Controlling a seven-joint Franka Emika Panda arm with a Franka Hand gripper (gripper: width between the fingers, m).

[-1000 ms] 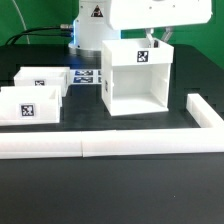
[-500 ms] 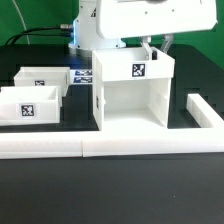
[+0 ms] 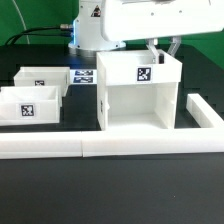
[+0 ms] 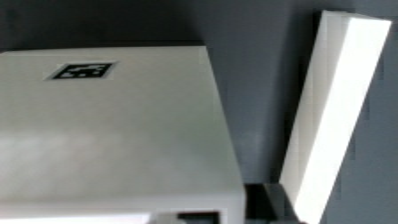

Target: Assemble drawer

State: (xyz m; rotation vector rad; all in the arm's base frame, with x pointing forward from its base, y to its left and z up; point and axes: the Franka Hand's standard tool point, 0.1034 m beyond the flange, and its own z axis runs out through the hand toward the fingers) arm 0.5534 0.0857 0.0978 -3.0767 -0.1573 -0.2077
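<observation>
The drawer housing (image 3: 140, 95) is a tall white box with an open front and a square tag on its top front. It stands on the black table just behind the front barrier. My gripper (image 3: 154, 50) comes down on its top at the back, on the exterior view's right, and is shut on the housing's wall. In the wrist view the housing's tagged outer back wall fills the left half of the frame, and one dark finger (image 4: 263, 200) of my gripper (image 4: 240, 206) shows against its side. Two small open-topped trays (image 3: 42, 76) (image 3: 28, 104) sit at the exterior view's left.
A long low white barrier wall (image 3: 100, 147) runs along the front and turns back at the exterior view's right (image 3: 203, 112); it also shows in the wrist view (image 4: 331, 110). The marker board (image 3: 84, 76) lies behind the trays. The robot base stands at the back.
The housing has moved with my gripper toward the front barrier and toward the exterior view's right. The trays have not moved.
</observation>
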